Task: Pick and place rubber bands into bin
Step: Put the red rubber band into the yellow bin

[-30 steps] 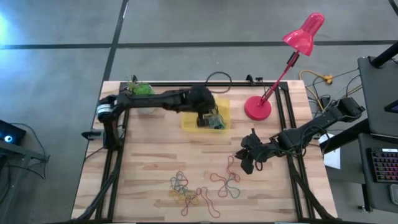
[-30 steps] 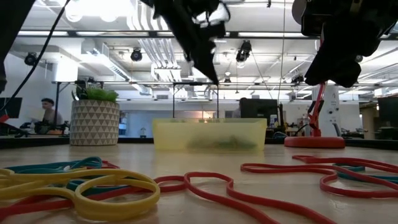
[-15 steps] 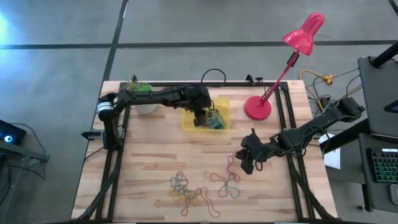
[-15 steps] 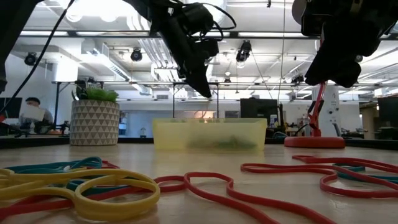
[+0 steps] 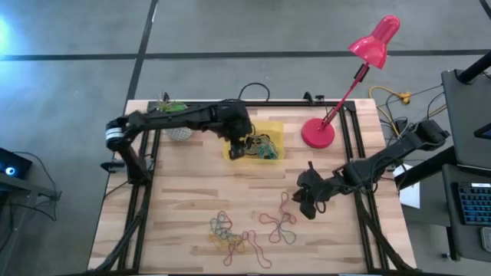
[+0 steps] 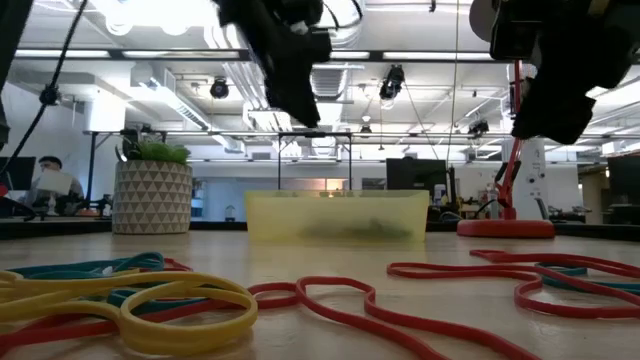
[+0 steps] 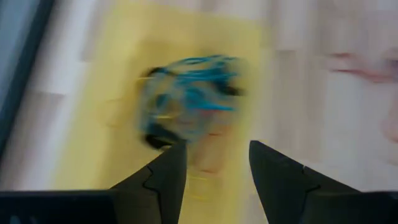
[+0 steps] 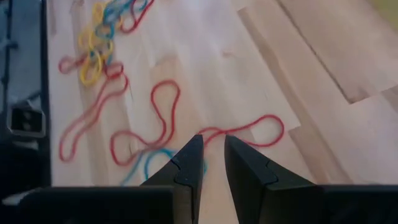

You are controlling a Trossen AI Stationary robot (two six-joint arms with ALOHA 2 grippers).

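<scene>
Open-plan lab (exposed ceiling ducts [image 6: 250, 85]; desks)
</scene>
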